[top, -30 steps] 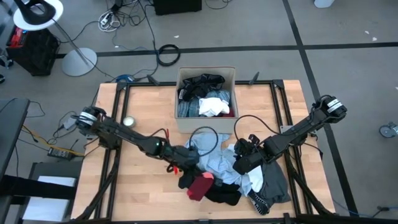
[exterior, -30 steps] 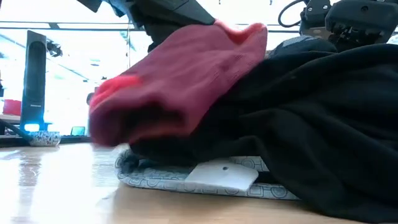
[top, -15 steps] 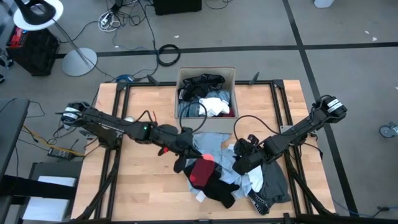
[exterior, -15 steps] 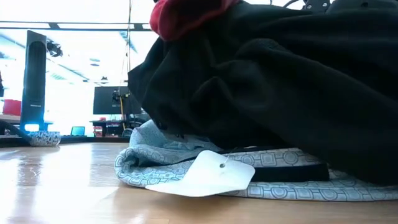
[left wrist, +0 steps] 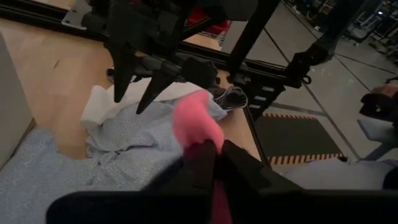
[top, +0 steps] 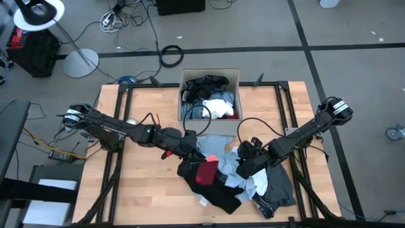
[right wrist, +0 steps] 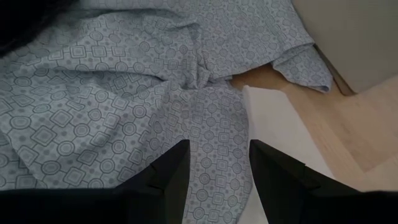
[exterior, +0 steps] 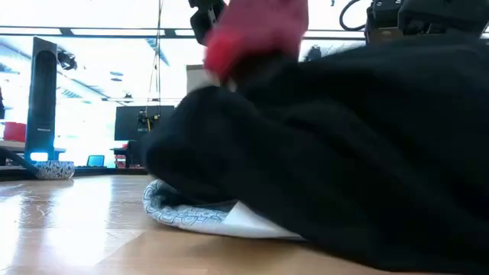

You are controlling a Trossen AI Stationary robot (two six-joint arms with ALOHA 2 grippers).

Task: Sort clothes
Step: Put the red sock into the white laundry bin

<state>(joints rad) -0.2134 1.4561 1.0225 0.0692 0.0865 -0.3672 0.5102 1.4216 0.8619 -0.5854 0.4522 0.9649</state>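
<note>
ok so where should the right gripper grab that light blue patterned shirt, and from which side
Probably the raised fold in the light blue patterned shirt, where the fabric bunches into a ridge that two fingers can pinch. Come straight down from above: the right gripper hovers open over that cloth, and the rest lies flat on the table, offering little to catch.

The left half of the table (top: 133,183) is bare wood, giving clear passage there. The clothes pile (top: 243,180) fills the middle and right front. The cardboard box (top: 209,95) blocks the back centre, stuffed with garments. Both arms reach into the pile, and the right gripper (top: 243,166) hangs close above light blue patterned cloth (right wrist: 118,106).
</note>
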